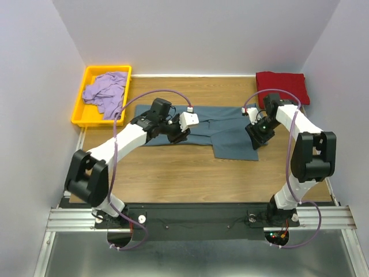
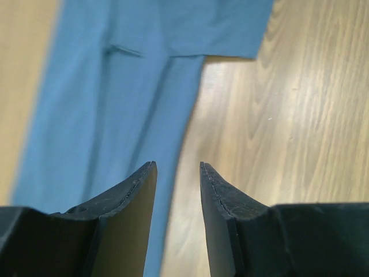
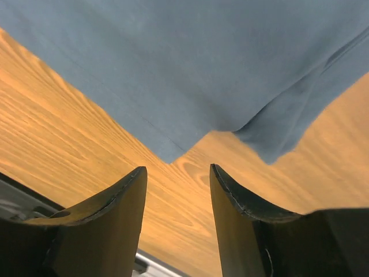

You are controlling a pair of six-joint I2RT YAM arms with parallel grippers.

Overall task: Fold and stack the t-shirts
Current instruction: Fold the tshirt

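Two grippers, both with jaws parted and nothing between them. The left gripper (image 2: pixel 177 168) hangs high over the 9 o'clock half of the blue-grey shirt (image 1: pixel 222 124). One finger is over cloth and the other over bare table (image 1: pixel 190 179), so it straddles the shirt's near edge. The right gripper (image 3: pixel 177 172) sits at the shirt's 3 o'clock end, over wood, with a cloth corner and a second loose flap just ahead of its fingertips. The blue-grey shirt lies flat at table centre, partly folded: a long narrow band with a wider block dropping toward 6 o'clock at its right end. Its long axis runs 9 to 3 o'clock; which end is the neck I cannot tell. Handling, judged: light, limp cotton with no stiffness, likely to sag and drag from any single grip point, some friction on the wood, not fragile. The best hold looks like a pinch on a corner or hem edge, all layers together, one gripper at each end for a straight fold line. At 1 o'clock, in the far corner, the red shirt (image 1: pixel 282 85) sits as a compact folded block, almost touching the blue-grey one. At 11 o'clock the lavender shirt (image 1: pixel 106 92) lies crumpled in the yellow tray (image 1: pixel 78 107), not yet folded.
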